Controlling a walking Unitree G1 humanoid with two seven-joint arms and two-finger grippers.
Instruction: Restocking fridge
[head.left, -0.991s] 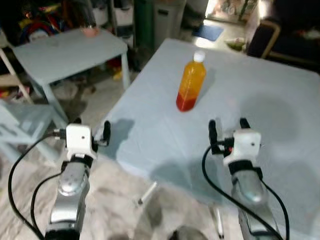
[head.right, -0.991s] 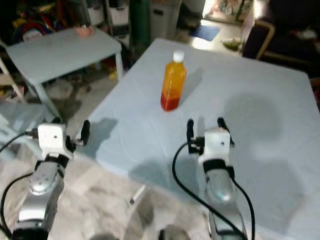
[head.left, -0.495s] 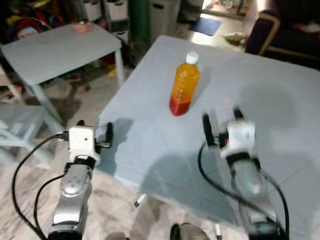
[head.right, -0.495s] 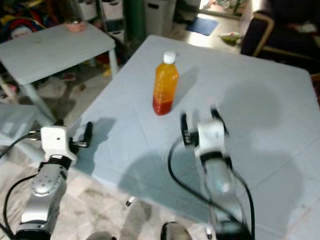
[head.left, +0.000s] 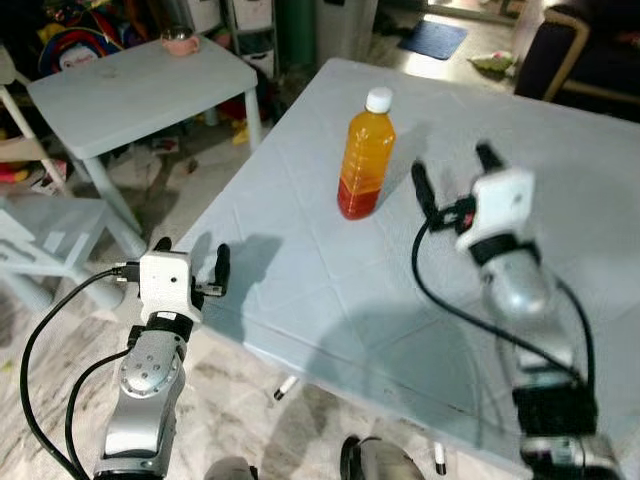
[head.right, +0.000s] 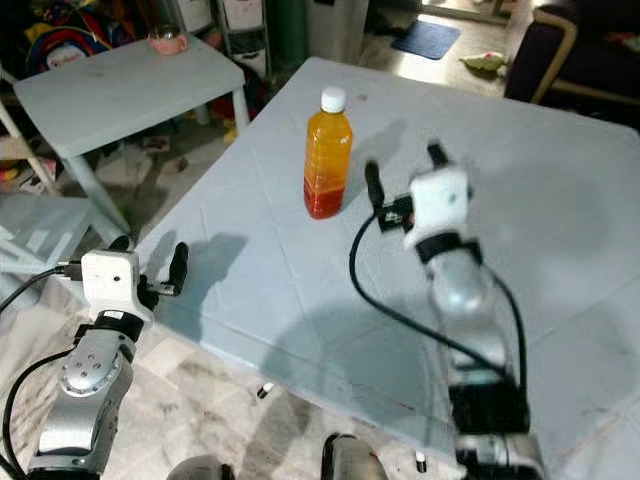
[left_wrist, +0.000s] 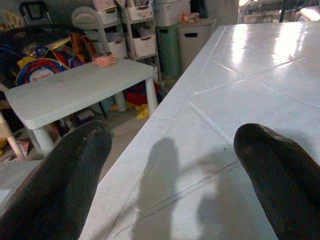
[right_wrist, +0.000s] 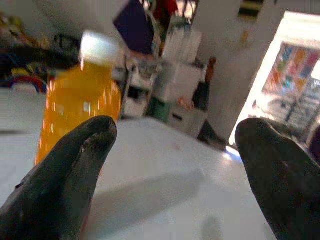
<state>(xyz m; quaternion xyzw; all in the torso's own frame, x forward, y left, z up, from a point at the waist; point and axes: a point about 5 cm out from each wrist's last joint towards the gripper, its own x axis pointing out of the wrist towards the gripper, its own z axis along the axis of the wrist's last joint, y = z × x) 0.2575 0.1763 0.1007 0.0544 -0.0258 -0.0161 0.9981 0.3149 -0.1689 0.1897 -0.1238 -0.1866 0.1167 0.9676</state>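
Bottle look: I see one juice bottle (head.left: 366, 154), orange liquid shading red at the base, white cap.
Axis: upright, long axis vertical, cap up.
Location: on the large pale table (head.left: 560, 170), near its far left corner.
Count: one bottle, two tables; small table (head.left: 130, 90) carries one pink cup (head.left: 180, 42).
Right gripper (head.left: 452, 172): fingers spread, just right of the bottle, apart from it.
Left gripper (head.left: 190, 262): fingers spread, holding nothing, at the table's near left edge.

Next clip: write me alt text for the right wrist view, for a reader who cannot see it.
An orange bottle with a white cap stands on a white table, partly behind one of the right gripper's two open black fingers. Behind are blurred shelves and a bright doorway.
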